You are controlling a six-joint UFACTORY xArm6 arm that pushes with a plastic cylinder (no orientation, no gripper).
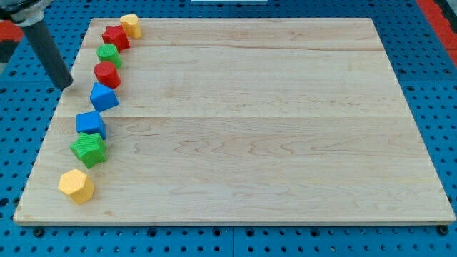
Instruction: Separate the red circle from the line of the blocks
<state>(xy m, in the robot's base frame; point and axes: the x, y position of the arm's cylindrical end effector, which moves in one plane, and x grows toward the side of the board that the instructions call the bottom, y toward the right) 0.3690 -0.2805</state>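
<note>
The red circle (107, 73) stands in a line of blocks along the board's left edge. Above it are a green circle (108, 54), a red star (115, 36) and a yellow block (130, 25). Below it are a blue triangle-like block (103, 96), a blue cube (91, 124), a green star (88, 149) and a yellow hexagon (76, 185). My tip (65, 84) is at the board's left edge, left of the red circle and a little lower, apart from it.
The wooden board (250, 128) lies on a blue perforated table (14, 143). The dark rod slants up to the view's top left corner.
</note>
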